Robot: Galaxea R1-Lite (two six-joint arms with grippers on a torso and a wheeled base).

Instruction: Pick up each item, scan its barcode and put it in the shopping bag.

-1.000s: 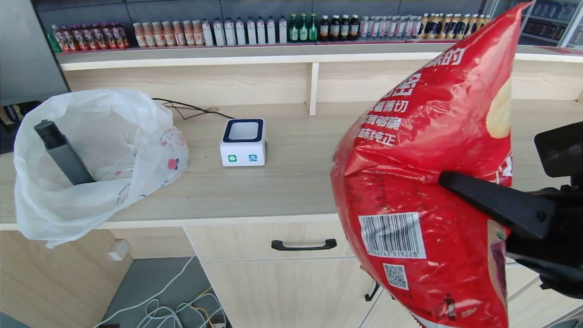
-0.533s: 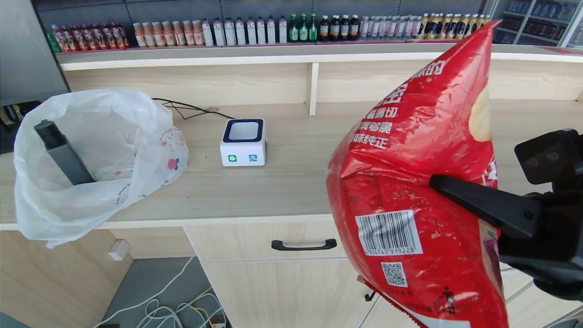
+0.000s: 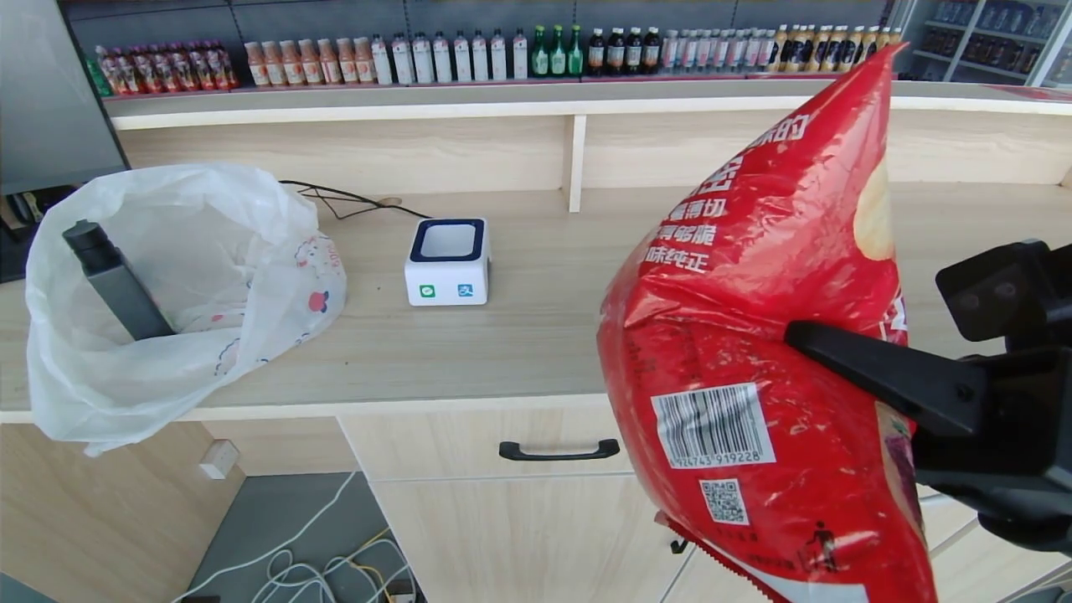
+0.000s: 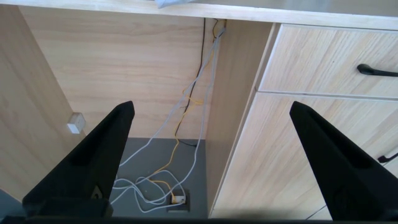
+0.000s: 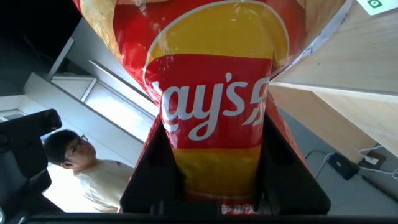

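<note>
Right gripper [image 5: 216,112]: jaws clamped on the red chip bag [image 3: 770,360], one finger across each face. The bag hangs in the air off the front edge of the worktop [image 3: 544,335], toward its right end, with its barcode [image 3: 713,425] facing the head camera.

Left gripper [image 4: 211,109]: jaws wide apart, holding nothing, below the worktop's front edge.

Scanner [image 3: 448,261]: mid-worktop.

Shopping bag [image 3: 209,276]: front left corner, open, with a grey bottle [image 3: 117,280] inside.

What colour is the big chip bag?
The chip bag is mostly red; the head view shows it best.
</note>
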